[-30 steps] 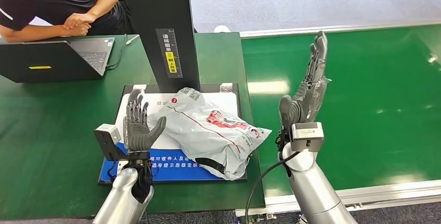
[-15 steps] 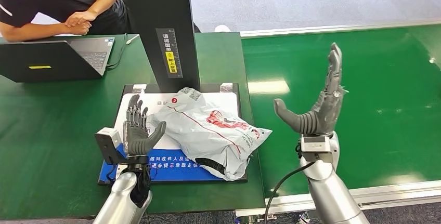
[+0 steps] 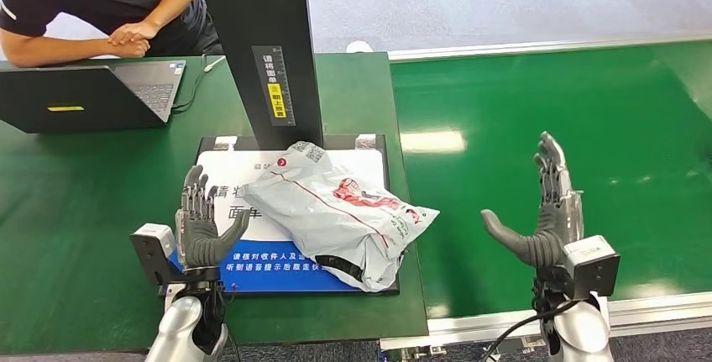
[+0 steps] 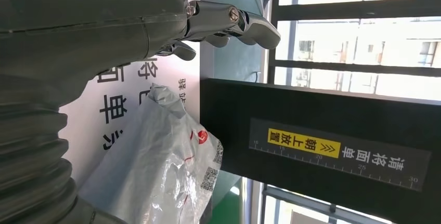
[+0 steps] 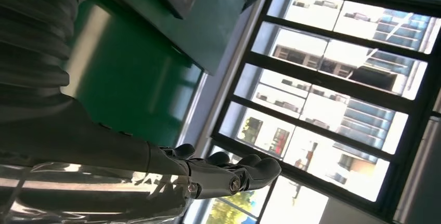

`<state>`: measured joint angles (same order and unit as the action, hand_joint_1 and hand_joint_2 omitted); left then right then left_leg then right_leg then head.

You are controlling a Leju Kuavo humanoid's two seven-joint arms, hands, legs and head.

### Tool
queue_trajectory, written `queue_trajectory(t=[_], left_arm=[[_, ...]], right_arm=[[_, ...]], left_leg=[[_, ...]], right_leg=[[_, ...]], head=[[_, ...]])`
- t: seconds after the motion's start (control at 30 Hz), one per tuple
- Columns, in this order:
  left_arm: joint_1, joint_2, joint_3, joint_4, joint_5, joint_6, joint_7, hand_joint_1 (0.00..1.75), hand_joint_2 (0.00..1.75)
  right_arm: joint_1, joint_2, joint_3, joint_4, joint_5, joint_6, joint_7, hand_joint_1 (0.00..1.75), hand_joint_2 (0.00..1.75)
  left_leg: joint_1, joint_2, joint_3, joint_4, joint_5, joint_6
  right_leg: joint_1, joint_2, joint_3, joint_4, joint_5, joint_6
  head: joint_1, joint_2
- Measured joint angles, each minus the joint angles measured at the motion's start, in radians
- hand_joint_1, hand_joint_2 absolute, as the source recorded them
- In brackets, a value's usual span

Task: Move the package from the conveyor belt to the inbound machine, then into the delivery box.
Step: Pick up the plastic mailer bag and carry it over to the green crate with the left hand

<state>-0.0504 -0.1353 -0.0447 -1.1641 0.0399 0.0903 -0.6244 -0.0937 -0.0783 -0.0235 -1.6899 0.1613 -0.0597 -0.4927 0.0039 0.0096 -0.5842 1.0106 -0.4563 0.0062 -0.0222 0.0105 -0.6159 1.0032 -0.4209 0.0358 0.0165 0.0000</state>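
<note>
Left hand point(image 3: 201, 226): raised upright, fingers straight and spread, thumb out, holding nothing; positioned over the near left part of the inbound machine point(image 3: 220, 179), just beside the package.
Right hand point(image 3: 544, 219): raised upright over the conveyor belt point(image 3: 588, 110), fingers extended and apart, holding nothing; well apart from the package.
Package point(image 3: 340, 209): grey-white plastic mailer, crumpled, with red printing, a round red logo and a QR-type code near its far end; lies on the machine's white platform, its near right corner reaching past the platform edge.
Inbound machine: flat white platform with large dark Chinese characters, blue strip of white Chinese text along the near edge; black upright column point(image 3: 262, 43) at the far side bearing a vertical ruled label and a yellow tag with black characters.
Surface: dark green table point(image 3: 75, 194) on the left; glossy green belt on the right, silver-railed.
Laptop point(image 3: 92, 93): open, at the table's far left.
Person point(image 3: 92, 1): seated behind laptop, dark shirt, hands clasped.
Room: grey floor beyond; large windows in wrist views.
</note>
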Motion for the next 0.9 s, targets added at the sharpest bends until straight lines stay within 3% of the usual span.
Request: queue_trajectory(t=[0.23, 0.47, 0.7, 0.9], left_arm=[[0.007, -0.006, 0.01, -0.016, -0.049, 0.005, -0.001, 0.0, 1.75], [0.017, -0.007, -0.039, -0.054, -0.377, 0.083, -0.043, 0.0, 1.75], [0.017, -0.007, -0.137, -0.093, -0.81, 0.393, -0.019, 0.0, 1.75], [0.016, -0.006, -0.203, -0.116, -1.02, 0.533, 0.055, 0.0, 1.75]], right_arm=[[0.063, 0.03, -0.078, 0.009, 0.0, 0.061, 0.035, 0.0, 1.75], [0.112, 0.072, -0.113, 0.032, 0.035, 0.177, 0.088, 0.0, 1.75], [0.114, 0.114, -0.145, 0.042, 0.057, 0.199, 0.104, 0.0, 1.75], [0.113, 0.133, -0.169, 0.04, 0.056, 0.206, 0.108, 0.0, 1.75]], left_leg=[[0.0, 0.001, 0.001, 0.0, 0.0, 0.0], [0.0, 0.001, 0.0, 0.0, 0.0, 0.0], [0.0, 0.001, 0.001, 0.0, 0.0, 0.0], [0.0, 0.001, 0.001, 0.0, 0.0, 0.0]], right_leg=[[0.0, 0.0, 0.0, 0.0, 0.0, 0.0], [0.0, 0.001, 0.0, 0.0, 0.0, 0.0], [0.0, 0.001, 0.0, 0.0, 0.0, 0.0], [0.0, 0.0, 0.0, 0.0, 0.0, 0.0]], head=[[0.0, 0.0], [0.0, 0.0], [0.0, 0.0], [0.0, 0.0]])
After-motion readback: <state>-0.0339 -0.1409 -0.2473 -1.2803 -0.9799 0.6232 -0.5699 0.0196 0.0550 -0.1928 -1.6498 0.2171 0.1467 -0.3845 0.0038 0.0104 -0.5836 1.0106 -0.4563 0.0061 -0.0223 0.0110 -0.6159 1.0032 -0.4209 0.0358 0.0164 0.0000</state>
